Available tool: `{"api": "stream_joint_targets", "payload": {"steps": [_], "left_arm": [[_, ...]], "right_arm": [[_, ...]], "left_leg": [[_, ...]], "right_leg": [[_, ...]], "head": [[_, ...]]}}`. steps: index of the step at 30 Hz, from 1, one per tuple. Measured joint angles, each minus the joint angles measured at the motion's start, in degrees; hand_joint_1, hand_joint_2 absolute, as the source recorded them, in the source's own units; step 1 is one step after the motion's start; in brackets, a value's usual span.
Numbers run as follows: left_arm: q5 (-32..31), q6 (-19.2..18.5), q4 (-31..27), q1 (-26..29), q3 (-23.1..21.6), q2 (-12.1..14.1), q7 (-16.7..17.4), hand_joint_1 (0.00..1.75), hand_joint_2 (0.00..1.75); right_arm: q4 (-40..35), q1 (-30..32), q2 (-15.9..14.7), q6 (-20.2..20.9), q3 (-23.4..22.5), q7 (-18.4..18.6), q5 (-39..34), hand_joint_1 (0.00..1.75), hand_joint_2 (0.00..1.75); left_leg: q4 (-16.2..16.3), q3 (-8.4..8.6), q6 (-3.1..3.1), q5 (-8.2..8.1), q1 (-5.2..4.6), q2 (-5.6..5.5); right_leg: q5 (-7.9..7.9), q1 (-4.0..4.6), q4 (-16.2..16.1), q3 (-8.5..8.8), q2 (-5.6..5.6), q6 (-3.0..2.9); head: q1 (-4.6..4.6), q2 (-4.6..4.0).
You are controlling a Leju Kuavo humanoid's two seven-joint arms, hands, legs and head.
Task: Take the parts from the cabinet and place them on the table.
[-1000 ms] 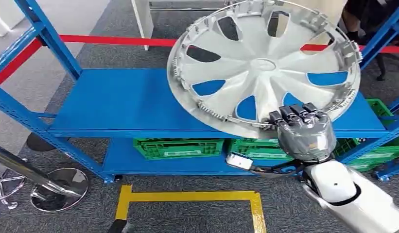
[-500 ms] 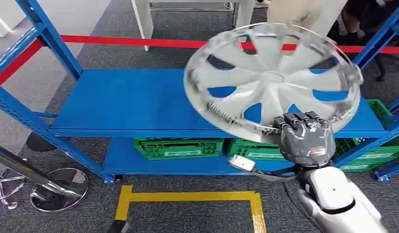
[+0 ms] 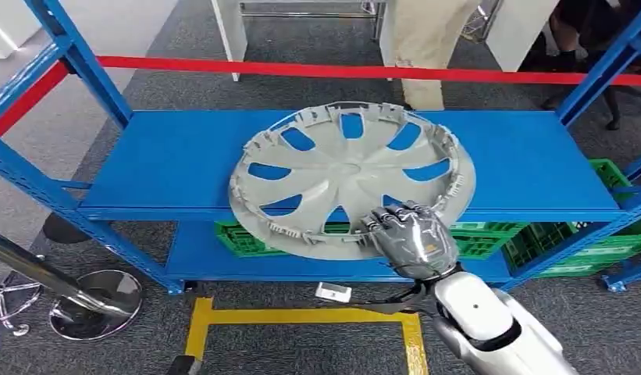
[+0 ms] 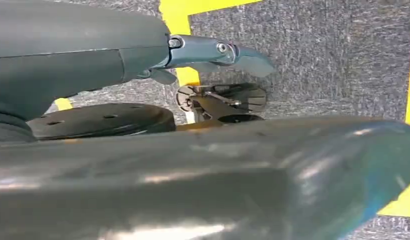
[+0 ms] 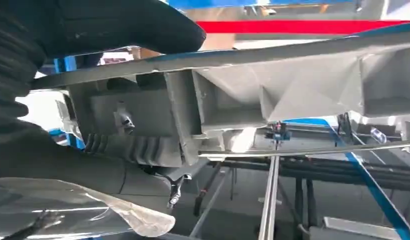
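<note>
Silver hubcap (image 3: 344,183) held at its rim.
Right hand (image 3: 411,237) fingers clamp the near edge, setting the hubcap down nearly flat on the blue shelf (image 3: 169,164).

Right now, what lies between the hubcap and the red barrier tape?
In the head view, bare blue shelf and grey carpet separate the hubcap from the red tape.

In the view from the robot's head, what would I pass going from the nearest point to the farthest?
Yellow floor tape → right hand gripping the silver wheel cover → blue shelf → red barrier tape → a person's legs.
</note>
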Motion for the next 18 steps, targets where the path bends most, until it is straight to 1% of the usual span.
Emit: {"api": "stream_joint_targets", "payload": {"steps": [7, 14, 18], "left_arm": [[0.0, 0.0, 0.0, 0.0, 0.5, 0.0, 0.1, 0.0, 0.0], [-0.5, 0.7, 0.0, 0.0, 0.6, 0.0, 0.4, 0.0, 0.0], [-0.7, 0.8, 0.0, 0.0, 0.6, 0.0, 0.4, 0.0, 0.0]], "right_arm": [[0.0, -0.3, 0.0, 0.0, 0.6, 0.3, 0.0, 1.75, 1.75], [0.0, -1.3, 0.0, 0.0, 2.0, 3.2, 0.0, 1.75, 1.75], [0.0, -1.6, 0.0, 0.0, 2.9, 3.6, 0.0, 1.75, 1.75]], "left_leg": [[0.0, 0.01, 0.01, 0.01, -0.02, 0.0], [0.0, 0.02, 0.0, 0.01, -0.01, 0.0], [0.0, 0.01, 0.0, 0.01, 0.0, 0.0]], "right_leg": [[0.02, -0.02, 0.0, 0.01, -0.02, 0.0], [0.02, -0.01, 0.0, -0.01, -0.01, 0.0], [0.02, 0.0, 0.0, -0.01, -0.02, 0.0]], "head": [[0.0, 0.0], [0.0, 0.0], [-0.02, 0.0]]}}
